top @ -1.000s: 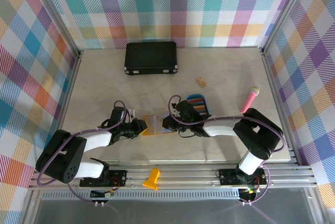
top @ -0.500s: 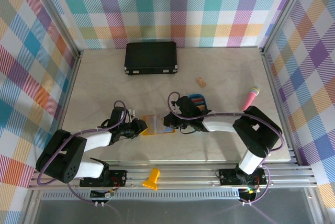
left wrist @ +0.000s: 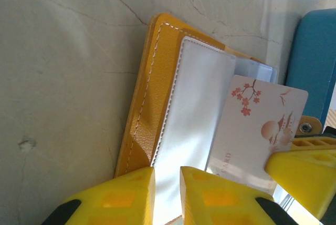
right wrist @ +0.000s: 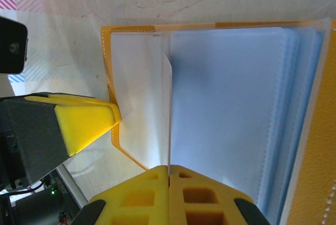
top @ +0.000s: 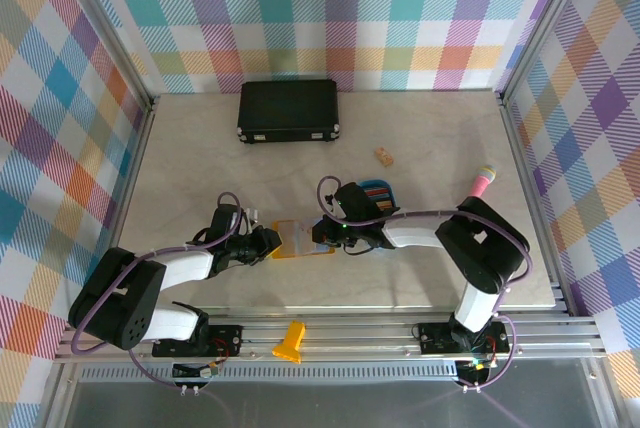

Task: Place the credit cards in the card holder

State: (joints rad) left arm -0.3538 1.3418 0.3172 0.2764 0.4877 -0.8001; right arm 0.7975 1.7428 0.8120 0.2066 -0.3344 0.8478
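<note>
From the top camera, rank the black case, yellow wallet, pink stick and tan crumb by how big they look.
1. black case
2. wallet, though partly hidden
3. pink stick
4. tan crumb

The left arm [top: 185, 268] and the right arm [top: 425, 238] are each built of glossy white link shells set between chunky black joint housings, with thin purple cables [top: 226, 200] looping loosely back from the claw. The left claw [left wrist: 167, 185] and the right claw [right wrist: 169, 177] both end in bright yellow plastic fingers [left wrist: 121, 198] moulded with shallow rectangular recesses. Just behind the fingers sit black mounts [right wrist: 26, 135].
</note>
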